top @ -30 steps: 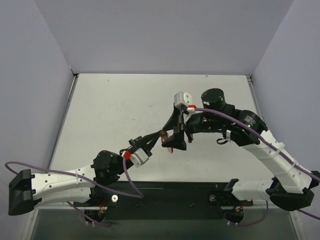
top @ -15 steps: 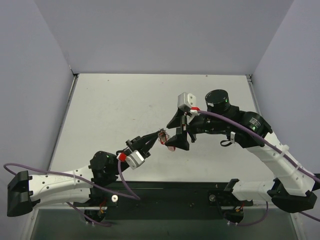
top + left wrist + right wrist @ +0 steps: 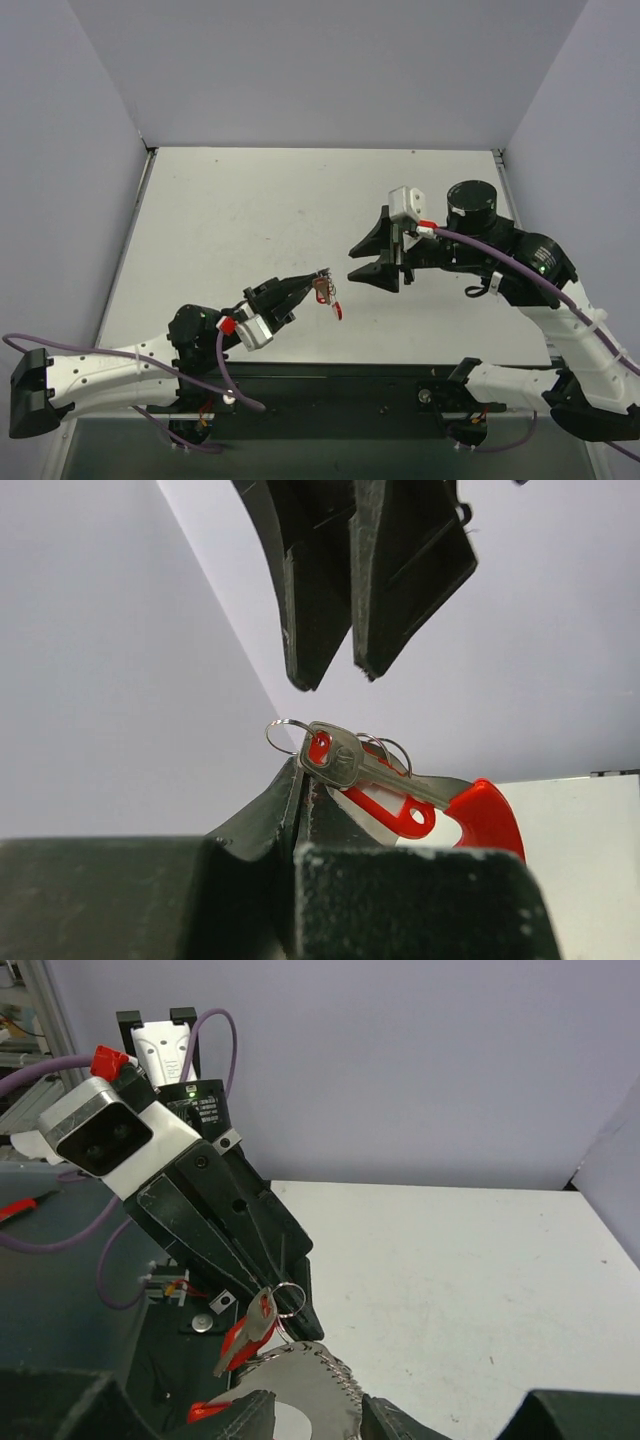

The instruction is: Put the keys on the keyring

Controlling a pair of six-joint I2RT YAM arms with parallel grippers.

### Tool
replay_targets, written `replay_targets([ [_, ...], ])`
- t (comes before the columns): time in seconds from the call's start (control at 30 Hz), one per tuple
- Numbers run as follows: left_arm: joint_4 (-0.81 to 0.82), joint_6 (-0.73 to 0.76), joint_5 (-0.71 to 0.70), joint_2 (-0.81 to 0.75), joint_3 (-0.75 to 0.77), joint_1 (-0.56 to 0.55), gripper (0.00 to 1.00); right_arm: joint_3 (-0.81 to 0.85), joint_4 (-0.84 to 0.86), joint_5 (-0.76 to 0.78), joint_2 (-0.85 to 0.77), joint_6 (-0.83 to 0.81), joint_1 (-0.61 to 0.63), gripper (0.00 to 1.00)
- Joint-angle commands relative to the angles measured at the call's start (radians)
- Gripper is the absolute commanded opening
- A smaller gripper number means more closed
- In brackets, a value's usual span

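Carefully now: hold left fingers (image 3: 270, 820) clamped shut on the keyring (image 3: 490, 815), and guide empty, part-open right fingers (image 3: 400, 560) squarely toward the key (image 3: 335, 758).

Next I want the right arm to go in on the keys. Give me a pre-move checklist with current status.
1. Left gripper clamped on the keys: ok.
2. Right gripper empty, jaws apart: ok.
3. Gap between right gripper and keys: ok.
4. Small rings sticking out past the left gripper, reachable: ok.
5. Red arc of the keyring hanging free below: ok.
6. Keys threaded on the keyring: ok.
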Motion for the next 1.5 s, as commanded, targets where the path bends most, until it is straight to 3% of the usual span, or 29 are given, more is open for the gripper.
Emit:
replay_targets([
  [0.0,0.032,-0.056,0.079,-0.030,0.012,0.001,0.00,-0.006,0.028,-0.113,0.033,-0.027,0.001,0.39],
  [0.4,0.039,-0.134,0.144,-0.023,0.029,0.002,0.00,-0.034,0.074,-0.136,0.027,-0.004,0.050,0.24],
  [0.83,0.102,-0.163,0.113,0.008,0.028,0.002,0.00,-0.065,0.087,-0.155,0.010,-0.007,0.073,0.28],
  [1.03,0.107,-0.169,0.114,0.019,0.037,0.002,0.00,-0.074,0.101,-0.167,0.015,0.000,0.080,0.21],
  [1.47,0.139,-0.191,0.095,0.011,0.040,0.002,0.00,-0.086,0.110,-0.162,0.019,0.002,0.087,0.19],
])
